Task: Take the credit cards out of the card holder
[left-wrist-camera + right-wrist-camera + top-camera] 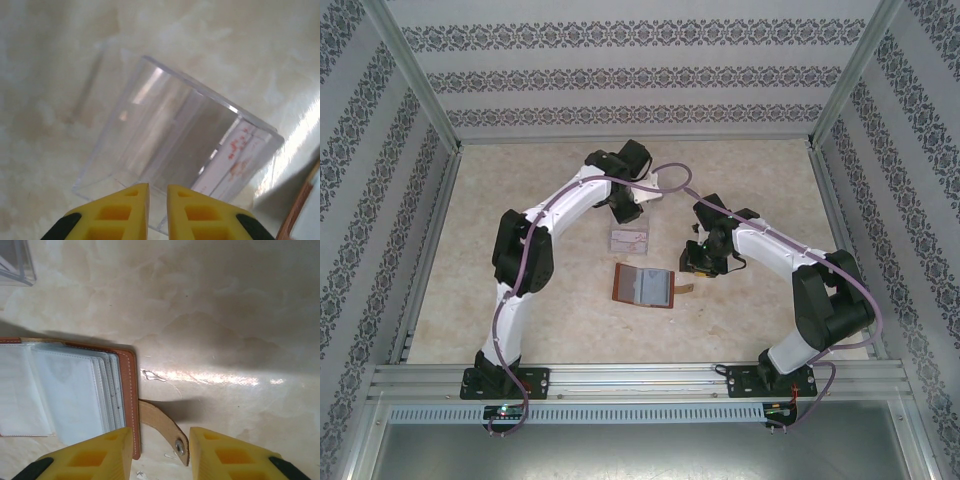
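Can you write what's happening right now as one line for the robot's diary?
card holder: open on table | left gripper: nearly shut, over clear rack | right gripper: part open, above snap tab

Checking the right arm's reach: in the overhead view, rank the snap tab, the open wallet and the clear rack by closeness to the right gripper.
1. Snap tab, just below the right gripper.
2. Wallet, to its left.
3. Clear rack, farther left, near the left gripper.

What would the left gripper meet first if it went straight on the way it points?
Probably the clear plastic rack, directly beyond the left gripper; its jaws are nearly closed. A card stands inside the rack. How near it is, I cannot tell.
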Robot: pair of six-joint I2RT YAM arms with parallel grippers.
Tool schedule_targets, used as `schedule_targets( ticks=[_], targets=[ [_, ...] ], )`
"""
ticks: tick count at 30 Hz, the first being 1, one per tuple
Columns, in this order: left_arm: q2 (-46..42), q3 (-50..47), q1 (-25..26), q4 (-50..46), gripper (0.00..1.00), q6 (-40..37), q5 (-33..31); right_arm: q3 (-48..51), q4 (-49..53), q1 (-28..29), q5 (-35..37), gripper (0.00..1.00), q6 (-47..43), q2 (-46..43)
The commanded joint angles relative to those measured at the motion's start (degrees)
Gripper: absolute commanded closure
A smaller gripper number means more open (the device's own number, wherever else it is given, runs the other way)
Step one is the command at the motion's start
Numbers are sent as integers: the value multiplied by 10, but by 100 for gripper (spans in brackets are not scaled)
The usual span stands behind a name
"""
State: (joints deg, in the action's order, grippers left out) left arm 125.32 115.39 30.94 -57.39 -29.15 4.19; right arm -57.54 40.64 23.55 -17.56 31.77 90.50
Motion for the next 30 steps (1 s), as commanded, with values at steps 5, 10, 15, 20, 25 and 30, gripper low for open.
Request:
schedule_targets(
  ticks=[5,10,15,20,25,30],
  targets=[
    [-33,-18,-16,16,86,205,-22,20,-23,22,-38,65,21,2],
    [-69,-73,-16,60,88,260,-2,27,-33,36,-53,65,28,19],
    [-123,-159,-16,142,86,315,-1,38,-41,43,-50,65,33,26],
    [-130,-178,-24,151,94,372,26,45,-36,43,-35,65,29,33],
    [-138,-199,-49,178,93,448,85,50,-36,43,-22,65,24,44],
    [-137,-196,-60,169,94,475,92,52,-38,42,-15,65,20,58]
  ],
)
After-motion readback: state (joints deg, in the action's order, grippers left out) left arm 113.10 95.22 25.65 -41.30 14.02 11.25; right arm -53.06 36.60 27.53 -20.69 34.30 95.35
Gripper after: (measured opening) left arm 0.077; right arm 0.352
